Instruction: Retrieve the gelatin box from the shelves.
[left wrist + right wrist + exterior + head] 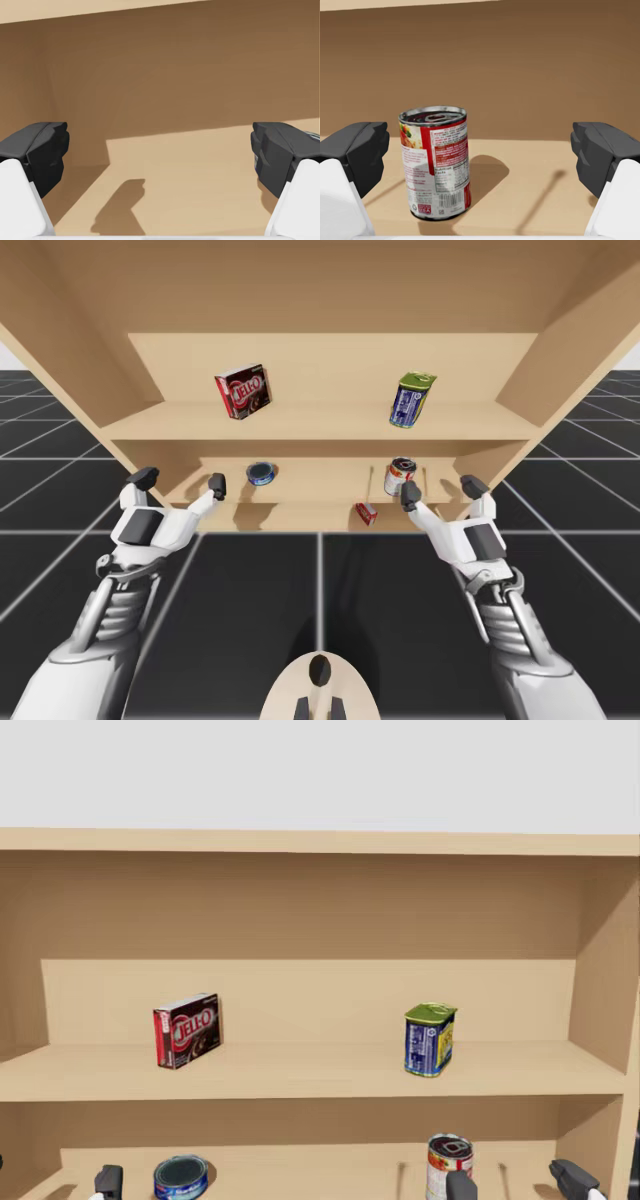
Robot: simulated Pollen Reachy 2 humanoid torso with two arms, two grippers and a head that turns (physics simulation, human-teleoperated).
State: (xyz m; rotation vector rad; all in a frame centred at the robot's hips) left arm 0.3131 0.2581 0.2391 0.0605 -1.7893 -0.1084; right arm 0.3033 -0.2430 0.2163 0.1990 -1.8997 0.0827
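The pudding box, dark red and upright, stands on the left of the upper shelf. My left gripper is open at the lower shelf, below and left of the box, with nothing between its fingers. My right gripper is open too, at the lower shelf's right. A red-and-white can stands just ahead of it, nearer its left finger and untouched.
A tall blue can with a green top stands on the upper shelf at the right. A flat blue can lies on the lower shelf. A small red box sits at its front edge. Side walls close the shelves.
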